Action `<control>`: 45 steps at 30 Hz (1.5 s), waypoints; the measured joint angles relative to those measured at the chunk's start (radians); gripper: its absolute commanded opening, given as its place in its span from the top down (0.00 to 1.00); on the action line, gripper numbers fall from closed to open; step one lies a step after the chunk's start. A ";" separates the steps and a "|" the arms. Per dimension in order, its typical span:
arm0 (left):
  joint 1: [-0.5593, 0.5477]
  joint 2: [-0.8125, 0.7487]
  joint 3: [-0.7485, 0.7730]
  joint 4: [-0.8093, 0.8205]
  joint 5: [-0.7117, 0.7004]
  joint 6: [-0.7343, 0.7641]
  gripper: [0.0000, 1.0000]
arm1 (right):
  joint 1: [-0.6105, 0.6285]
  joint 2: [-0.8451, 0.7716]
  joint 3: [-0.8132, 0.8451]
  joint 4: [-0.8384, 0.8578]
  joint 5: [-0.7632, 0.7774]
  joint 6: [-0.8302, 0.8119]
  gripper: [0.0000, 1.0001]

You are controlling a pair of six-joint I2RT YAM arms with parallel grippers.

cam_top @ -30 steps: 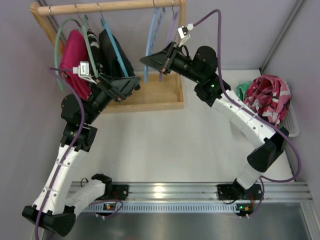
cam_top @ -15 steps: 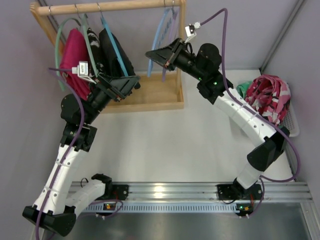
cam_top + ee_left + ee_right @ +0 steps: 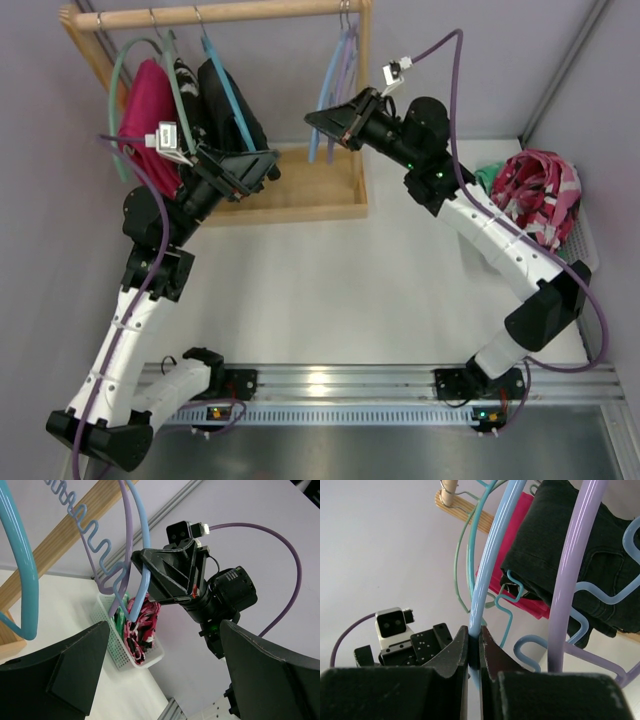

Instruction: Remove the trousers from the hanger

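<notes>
The pink-red camouflage trousers lie bunched in a white basket at the right, off the hanger; they also show in the left wrist view. The light-blue hanger hangs bare from the wooden rail, close beside the lilac hanger. My right gripper is shut on its lower arm; in the right wrist view the jaws pinch the blue rod. The left wrist view shows this grip on the hanger. My left gripper is open and empty, near the black garment, its jaws wide apart.
A wooden rack with a rail and a base stands at the back. It holds the lilac hanger, teal-green hangers, a magenta garment and a black garment. The basket also holds a green cloth.
My right gripper has moved right with the light-blue hanger, which now hangs against the lilac one. The left arm has not moved.
</notes>
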 measured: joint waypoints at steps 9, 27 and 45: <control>0.003 0.000 0.000 0.000 0.000 0.000 0.02 | -0.025 -0.022 -0.018 -0.011 -0.005 0.008 1.00; 0.006 0.000 -0.011 0.000 -0.002 0.003 0.02 | -0.020 -0.152 -0.098 -0.111 0.077 -0.076 0.08; 0.009 0.023 0.005 -0.129 0.022 0.184 0.02 | 0.010 -0.217 -0.103 -0.237 0.152 -0.277 0.01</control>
